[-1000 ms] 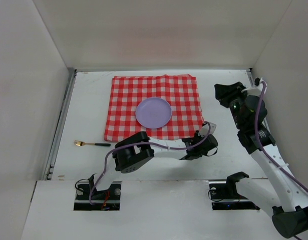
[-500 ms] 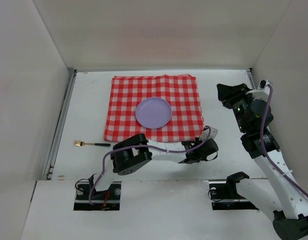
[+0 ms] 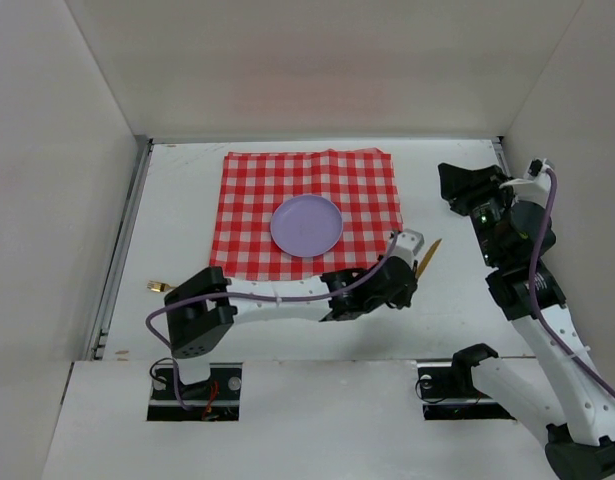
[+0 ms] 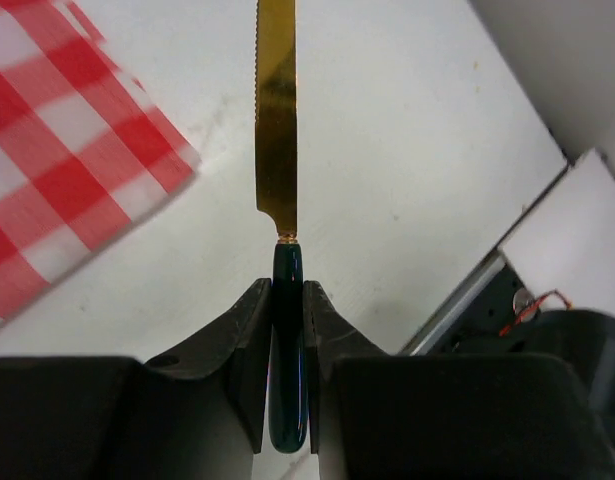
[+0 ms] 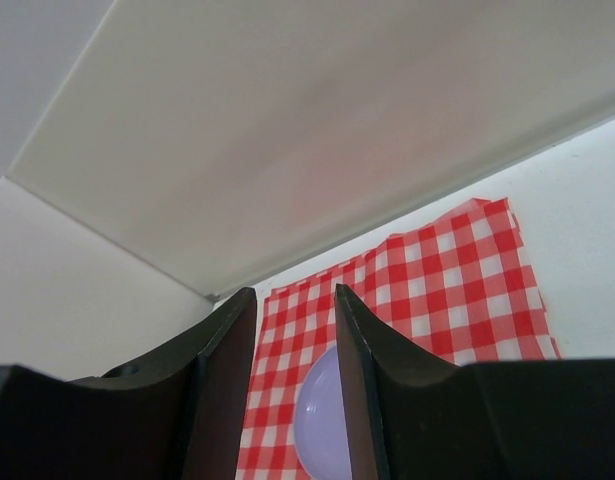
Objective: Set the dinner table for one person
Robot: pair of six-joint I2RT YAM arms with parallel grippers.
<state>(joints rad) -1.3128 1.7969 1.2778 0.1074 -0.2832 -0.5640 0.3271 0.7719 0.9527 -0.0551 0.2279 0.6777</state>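
On the white dinner table [image 3: 177, 200] lies a red-and-white checked cloth [image 3: 257, 190] with a lilac plate [image 3: 306, 225] on it. My left gripper [image 3: 412, 266] hovers just off the cloth's near right corner, shut on the dark green handle of a knife [image 3: 429, 254]. In the left wrist view the gold blade of the knife [image 4: 277, 130] points straight away from the left gripper [image 4: 287, 290], over bare table beside the cloth [image 4: 57, 150]. My right gripper [image 3: 453, 186] is raised at the right and open, with nothing between its fingers [image 5: 295, 300]; plate [image 5: 322, 430] and cloth [image 5: 457, 270] show beyond.
A gold fork with a dark handle [image 3: 162, 287] lies at the table's left, partly hidden behind my left arm. A metal rail [image 3: 122, 250] runs along the left edge. White walls close in the back and both sides. An arm base [image 4: 577, 340] sits near the front edge.
The left gripper closed on the knife and carried it up toward the cloth's right corner; the blade now shows. The left arm's elbow swung left. The right arm shifted slightly right.
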